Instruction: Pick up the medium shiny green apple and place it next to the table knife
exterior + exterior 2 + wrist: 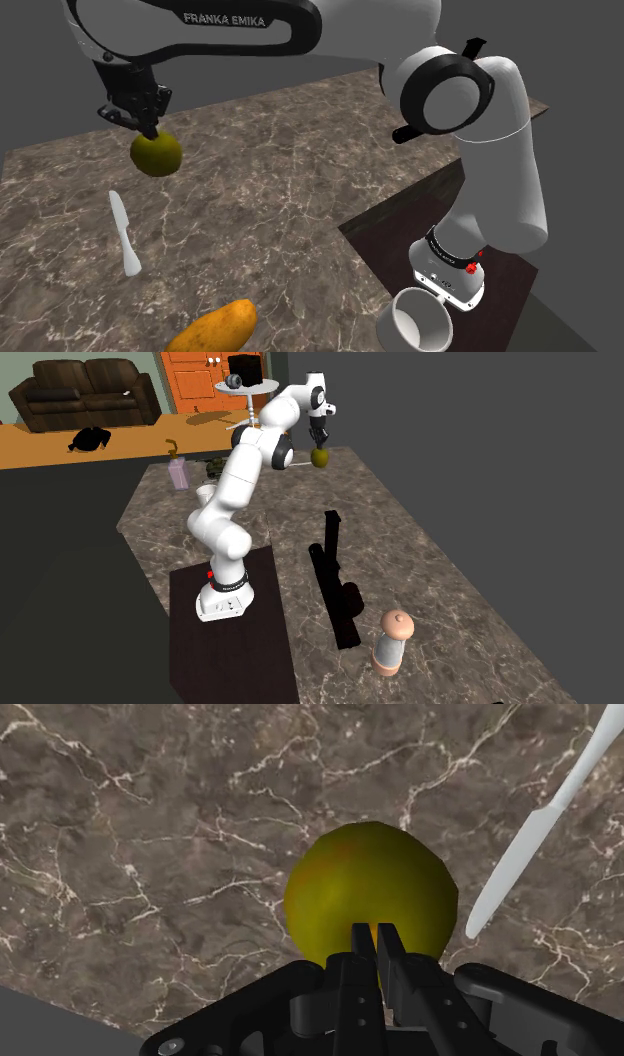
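in the wrist view my fingers (364,952) cover the near side of the apple (370,884), so i can't see their contact. the white knife (540,829) runs out past the edge. in the shoulder view the bottom edge crops the orange-yellow fruit (212,328) and the white cup (420,320). the dark thing (214,470) by the lilac bottle (179,474) is too small to name.

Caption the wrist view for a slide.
Black gripper clasping a yellow-green apple over the marbled tabletop, a white table knife lying nearby.

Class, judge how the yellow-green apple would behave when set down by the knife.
Being round, the apple would probably roll on the flat marbled top. The gripper pinches just its top, so it may swing or slip.
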`<control>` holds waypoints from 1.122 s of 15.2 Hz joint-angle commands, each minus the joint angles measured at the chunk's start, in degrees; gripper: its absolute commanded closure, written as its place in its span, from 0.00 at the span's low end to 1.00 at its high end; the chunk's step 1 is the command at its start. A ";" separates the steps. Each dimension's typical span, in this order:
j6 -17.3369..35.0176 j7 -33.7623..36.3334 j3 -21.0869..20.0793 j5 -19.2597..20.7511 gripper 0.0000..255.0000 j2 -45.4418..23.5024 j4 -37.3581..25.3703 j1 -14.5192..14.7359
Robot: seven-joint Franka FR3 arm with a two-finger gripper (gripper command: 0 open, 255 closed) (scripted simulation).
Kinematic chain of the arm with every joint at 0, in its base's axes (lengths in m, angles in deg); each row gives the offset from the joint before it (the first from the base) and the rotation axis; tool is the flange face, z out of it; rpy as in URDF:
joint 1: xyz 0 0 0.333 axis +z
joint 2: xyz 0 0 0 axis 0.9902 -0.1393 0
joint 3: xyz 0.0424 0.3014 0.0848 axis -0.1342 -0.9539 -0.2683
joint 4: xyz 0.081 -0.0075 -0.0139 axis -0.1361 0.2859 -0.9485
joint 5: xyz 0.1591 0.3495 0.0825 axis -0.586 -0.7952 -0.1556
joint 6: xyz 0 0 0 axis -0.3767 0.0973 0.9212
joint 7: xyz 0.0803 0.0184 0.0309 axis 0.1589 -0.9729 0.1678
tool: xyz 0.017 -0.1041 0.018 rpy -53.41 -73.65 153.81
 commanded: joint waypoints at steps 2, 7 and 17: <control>2.90 0.33 -0.07 -0.09 1.00 0.63 3.58 -0.65; 3.94 0.45 -0.09 -0.12 1.00 0.89 4.89 -0.88; 3.93 0.44 -0.09 -0.12 0.00 0.89 4.89 -0.88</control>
